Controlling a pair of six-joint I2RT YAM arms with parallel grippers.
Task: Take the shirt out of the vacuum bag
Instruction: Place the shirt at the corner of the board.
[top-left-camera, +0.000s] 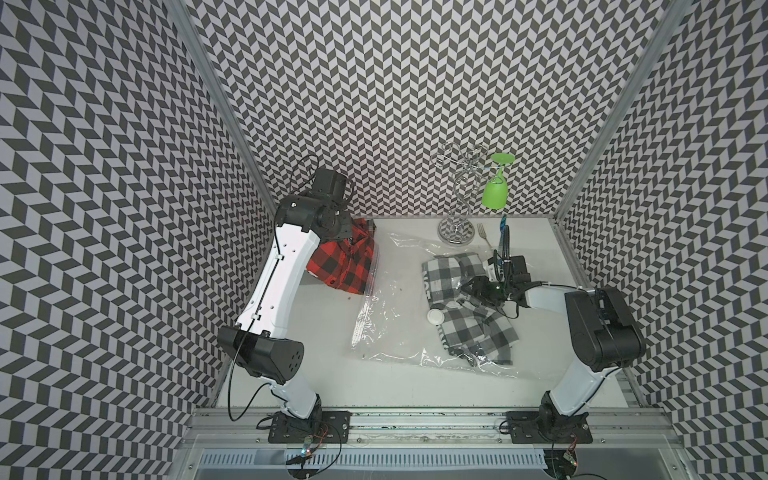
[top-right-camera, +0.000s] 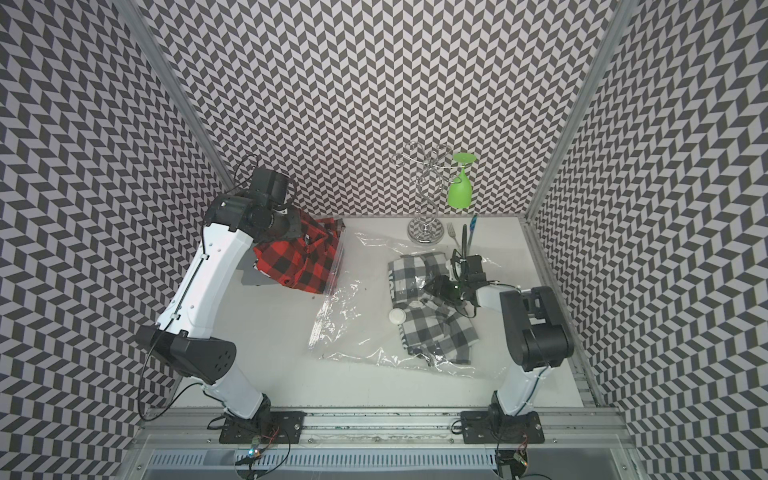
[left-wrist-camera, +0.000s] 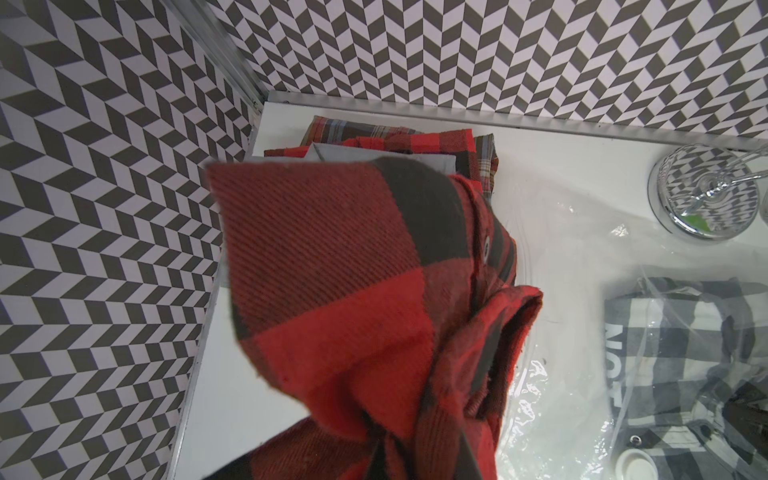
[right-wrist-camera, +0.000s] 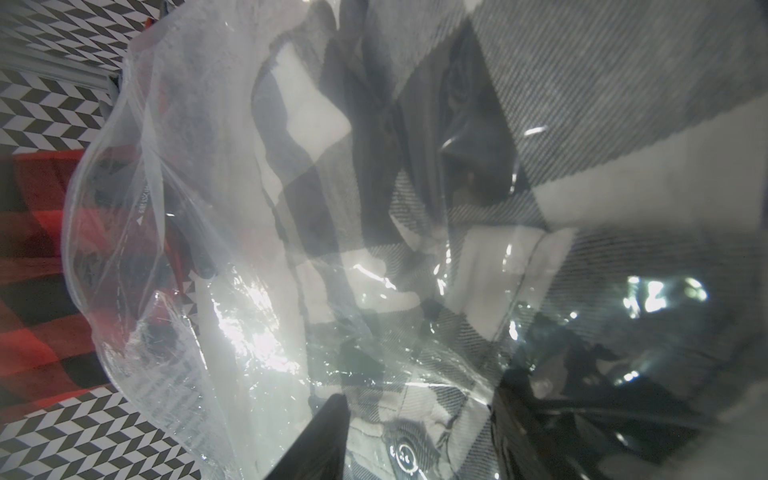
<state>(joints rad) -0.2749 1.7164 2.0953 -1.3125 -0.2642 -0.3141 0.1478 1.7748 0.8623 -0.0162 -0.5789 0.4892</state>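
Below the left gripper's fingers, which the left arm (top-left-camera: 270, 274) hides in both top views, the red plaid shirt (top-left-camera: 345, 266) hangs bunched in the air. The fingers are closed tight on it, though the left wrist view shows only cloth draping away from them. Under the hanging cloth lies a pile of folded shirts (left-wrist-camera: 399, 141). That wrist view shows the pile; from above the arm covers part of it.

To the right of those fingers the vacuum bag (top-left-camera: 390, 291) lies flat. Its open edge is just beside the shirt's lower folds, and I cannot tell whether they touch.

Further right, a grey checked shirt (top-left-camera: 449, 270) sits inside the bag, with the bag's valve disc (top-left-camera: 436, 316) near the right gripper (right-wrist-camera: 417, 411). Only the right wrist view shows that gripper's fingers (right-wrist-camera: 324, 436). They are partly apart and set against film and checked cloth; whether they pinch anything I cannot tell.

The red shirt looks out of the bag, or very nearly. If a trailing fold snags the bag's mouth, carrying the shirt away could drag the bag along. The slick film may slide under the right fingers if they only press on it. A bunched hold could also let the cloth slip, so the shirt drops short of the pile or back across the opening.
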